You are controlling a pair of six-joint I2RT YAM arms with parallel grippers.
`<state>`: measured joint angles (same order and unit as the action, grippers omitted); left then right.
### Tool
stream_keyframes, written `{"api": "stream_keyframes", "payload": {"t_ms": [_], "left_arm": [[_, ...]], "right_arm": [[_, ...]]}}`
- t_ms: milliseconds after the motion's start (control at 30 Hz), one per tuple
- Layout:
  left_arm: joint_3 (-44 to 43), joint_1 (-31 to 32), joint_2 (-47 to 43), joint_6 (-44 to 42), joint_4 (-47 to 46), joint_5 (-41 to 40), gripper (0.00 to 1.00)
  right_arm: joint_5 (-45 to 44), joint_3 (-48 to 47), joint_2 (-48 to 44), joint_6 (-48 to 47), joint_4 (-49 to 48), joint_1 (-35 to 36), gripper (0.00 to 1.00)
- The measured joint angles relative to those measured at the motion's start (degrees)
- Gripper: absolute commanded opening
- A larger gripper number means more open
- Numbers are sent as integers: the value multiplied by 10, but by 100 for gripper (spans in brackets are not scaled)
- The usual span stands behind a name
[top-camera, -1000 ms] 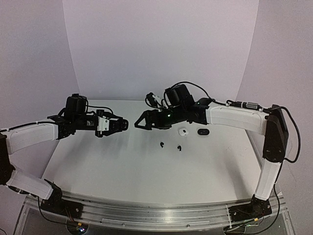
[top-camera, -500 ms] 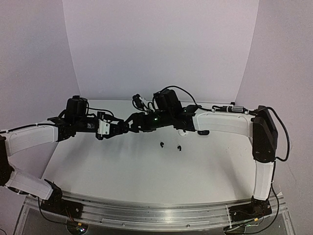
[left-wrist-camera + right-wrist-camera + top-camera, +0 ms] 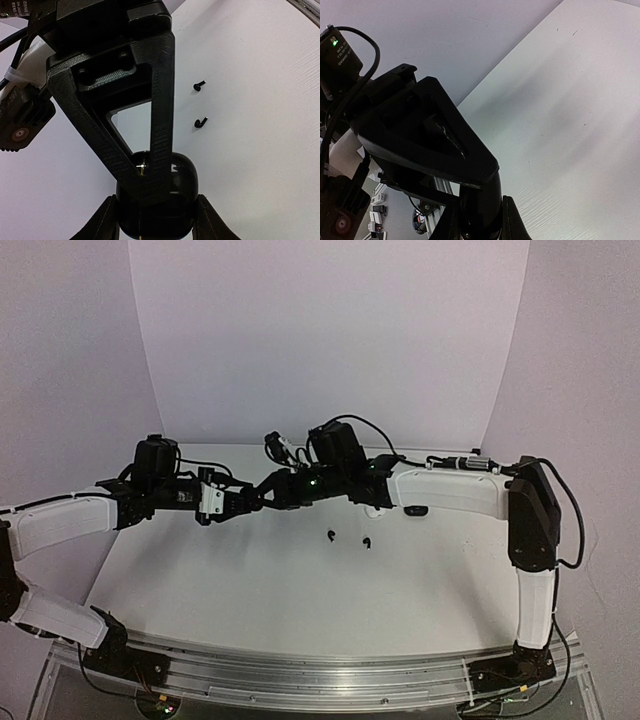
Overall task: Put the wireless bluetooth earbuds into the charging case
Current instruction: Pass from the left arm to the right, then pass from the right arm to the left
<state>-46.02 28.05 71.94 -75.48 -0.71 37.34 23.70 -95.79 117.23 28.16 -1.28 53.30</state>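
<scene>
Evidently at insertion: left gripper (image 3: 155, 220) clamps the charging case (image 3: 181, 176), right gripper (image 3: 145, 172), closure indeterminable, meets it from 3 o'clock; next needs precise socket alignment.

A white table (image 3: 250, 585) with a finely grained top fills the middle; a pale, curved backdrop (image 3: 330, 340) rises behind its far edge; a ribbed aluminium rail (image 3: 300, 677) runs along its near edge, corner to corner.
</scene>
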Motion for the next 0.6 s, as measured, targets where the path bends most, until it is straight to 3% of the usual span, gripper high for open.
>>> {"api": "stream_keyframes", "payload": {"t_ms": [67,100,167,233,433,600], "left_arm": [[0,0,0,9,0,0,71],[0,1,0,16,-1,-1,80],[-5,1,0,50,6,-1,92],[-22,1,1,88,26,2,98],[-123,-21,4,258,123,99,96],[-140,-26,0,461,130,224,78]], "right_arm": [[5,0,0,-2,0,0,0],[6,0,0,-5,0,0,0],[8,0,0,-17,-1,0,0],[7,6,-6,-37,-1,0,0],[-1,48,-80,-128,6,0,0],[4,57,-168,-210,-5,0,0]]}}
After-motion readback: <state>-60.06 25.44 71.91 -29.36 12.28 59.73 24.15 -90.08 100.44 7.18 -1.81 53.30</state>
